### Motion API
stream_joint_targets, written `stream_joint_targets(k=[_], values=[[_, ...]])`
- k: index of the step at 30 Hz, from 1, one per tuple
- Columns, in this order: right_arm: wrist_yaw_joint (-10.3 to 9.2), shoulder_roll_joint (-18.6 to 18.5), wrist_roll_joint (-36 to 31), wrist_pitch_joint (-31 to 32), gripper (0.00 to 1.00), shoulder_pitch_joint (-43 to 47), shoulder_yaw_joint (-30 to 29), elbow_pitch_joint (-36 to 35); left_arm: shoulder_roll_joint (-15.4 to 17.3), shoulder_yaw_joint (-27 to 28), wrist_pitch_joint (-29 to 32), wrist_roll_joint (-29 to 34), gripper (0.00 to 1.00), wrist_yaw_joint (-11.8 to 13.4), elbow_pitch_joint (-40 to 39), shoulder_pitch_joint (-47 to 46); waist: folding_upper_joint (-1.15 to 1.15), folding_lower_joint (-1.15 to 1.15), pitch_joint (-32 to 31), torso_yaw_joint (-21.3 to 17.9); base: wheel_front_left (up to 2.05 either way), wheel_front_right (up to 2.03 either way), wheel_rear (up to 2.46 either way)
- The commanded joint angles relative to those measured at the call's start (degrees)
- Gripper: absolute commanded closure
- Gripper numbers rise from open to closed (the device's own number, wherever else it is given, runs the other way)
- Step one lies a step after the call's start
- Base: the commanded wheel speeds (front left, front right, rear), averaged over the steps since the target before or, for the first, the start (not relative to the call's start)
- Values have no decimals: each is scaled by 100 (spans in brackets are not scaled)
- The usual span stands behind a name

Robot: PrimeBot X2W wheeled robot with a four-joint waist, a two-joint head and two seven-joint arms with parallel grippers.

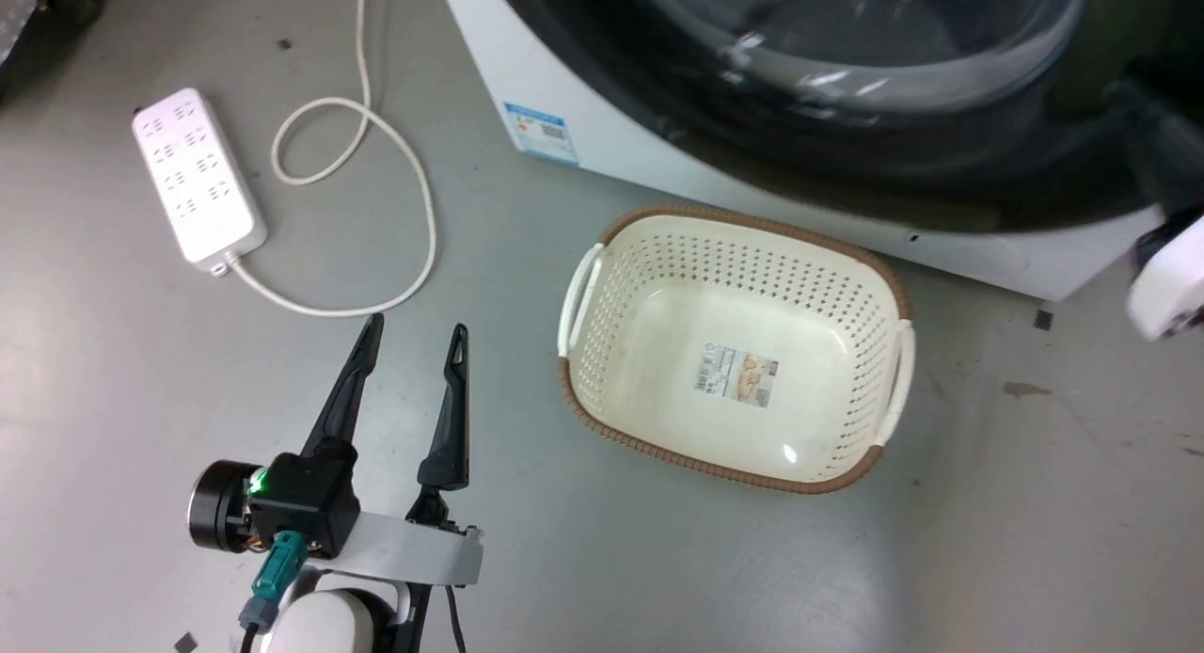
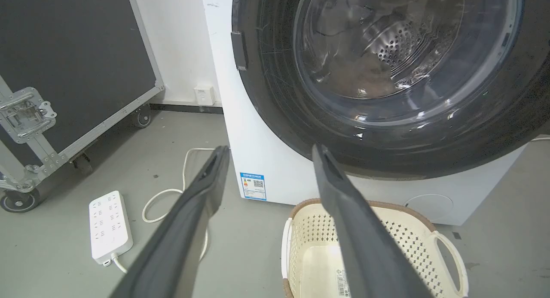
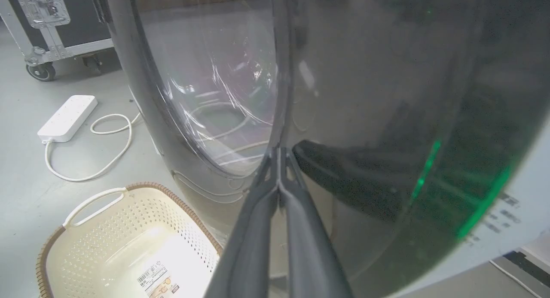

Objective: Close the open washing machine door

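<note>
Grey floor (image 1: 94,380), basket (image 1: 611,342) beside washing machine (image 1: 531,65), left end effector (image 1: 418,326) wide, right end effector (image 3: 279,153) pinched against door (image 3: 365,96)

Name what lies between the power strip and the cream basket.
In the head view, the white cord of the power strip curves across grey floor there; the left pincer points into the same gap beside the basket.

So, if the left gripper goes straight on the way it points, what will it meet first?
Probably the white front of the washing machine, just beside the black rim of the door. The left gripper is open; depth is hard to judge.
</note>
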Motion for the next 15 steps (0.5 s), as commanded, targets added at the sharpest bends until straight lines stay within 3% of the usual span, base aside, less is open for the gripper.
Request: stream_joint_targets(k=[1, 9, 15], values=[[-16, -91, 5, 31, 100, -179, -40, 119, -14, -1, -31, -37, 0, -9, -5, -76, 0, -1, 49, 65, 0, 0, 0], [-16, 155, 291, 116, 100, -1010, -644, 1080, -34, -22, -31, -192, 0, -33, -6, -92, 0, -1, 73, 107, 0, 0, 0], [-16, 292, 173, -116, 100, -1095, -568, 1518, -35, -33, -31, -196, 0, -6, 37, -74, 0, -1, -136, 6, 0, 0, 0]])
